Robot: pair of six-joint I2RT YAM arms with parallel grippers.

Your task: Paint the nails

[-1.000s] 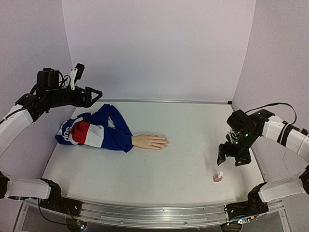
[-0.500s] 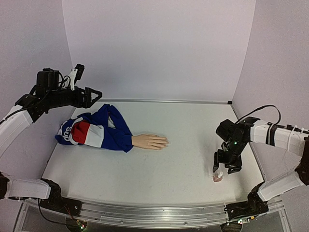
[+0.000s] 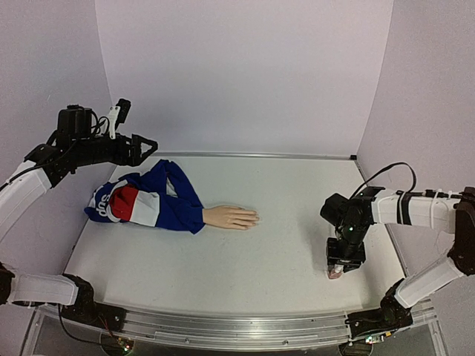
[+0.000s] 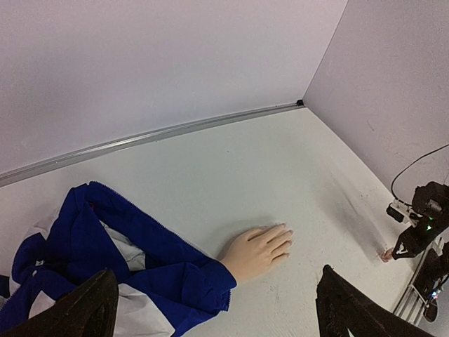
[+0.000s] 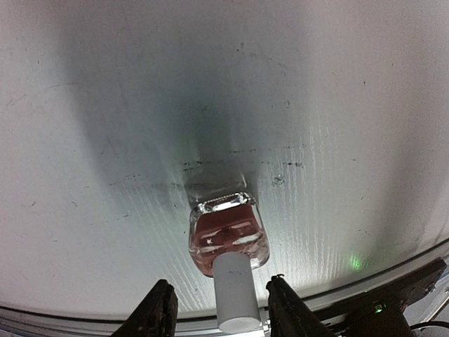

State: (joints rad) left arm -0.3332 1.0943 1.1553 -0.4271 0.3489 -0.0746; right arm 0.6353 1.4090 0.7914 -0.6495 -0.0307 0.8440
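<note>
Pickup step: right gripper jaws part-open astride pink bottle's white cap, not gripping; left gripper jaws wide; next likely needs a square pinch.

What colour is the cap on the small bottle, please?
White cap; right wrist view shows it best.

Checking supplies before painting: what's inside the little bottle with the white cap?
Pinkish-red liquid shows through the clear glass bottle. Anything beneath the white cap is covered and cannot be seen.
</note>
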